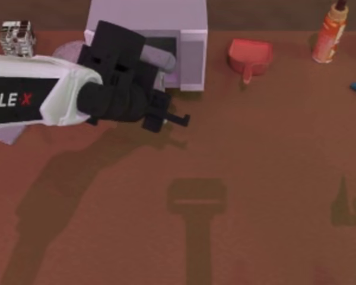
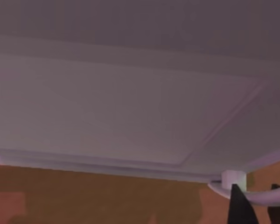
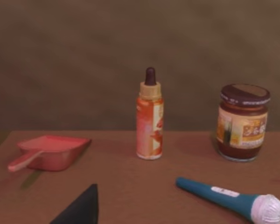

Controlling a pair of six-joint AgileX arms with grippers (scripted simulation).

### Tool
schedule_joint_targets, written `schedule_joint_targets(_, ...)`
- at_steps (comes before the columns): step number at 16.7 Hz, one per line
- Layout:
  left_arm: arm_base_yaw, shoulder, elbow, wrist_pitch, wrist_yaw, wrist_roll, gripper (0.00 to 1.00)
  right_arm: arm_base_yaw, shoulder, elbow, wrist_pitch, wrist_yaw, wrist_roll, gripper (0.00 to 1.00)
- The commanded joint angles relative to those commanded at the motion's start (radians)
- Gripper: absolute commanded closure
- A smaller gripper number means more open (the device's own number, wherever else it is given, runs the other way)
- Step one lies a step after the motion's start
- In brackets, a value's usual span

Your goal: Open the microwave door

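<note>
Our left tool (image 1: 177,119) hangs before the boxy silver-grey microwave (image 1: 166,24) at the tabletop's (image 1: 273,178) far edge — finger gap unclear to us — beside its smooth door (image 2: 130,107).

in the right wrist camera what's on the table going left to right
Red scoop-shaped container with a handle → orange dropper bottle with a dark cap → brown glass jar with a dark lid; the teal microphone overlaps, so it is left out.
</note>
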Motion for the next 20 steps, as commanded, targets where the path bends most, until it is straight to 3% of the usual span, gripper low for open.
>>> schedule_joint_targets(8,0.000,0.000,0.000,0.000,0.000,0.000,1.00,0.000,0.000,0.000,0.000,0.000,0.000,0.00)
schedule_joint_targets(20,0.019,-0.021,-0.027,0.004,0.042,0.049,1.00,0.000,0.000,0.000,0.000,0.000,0.000,0.00)
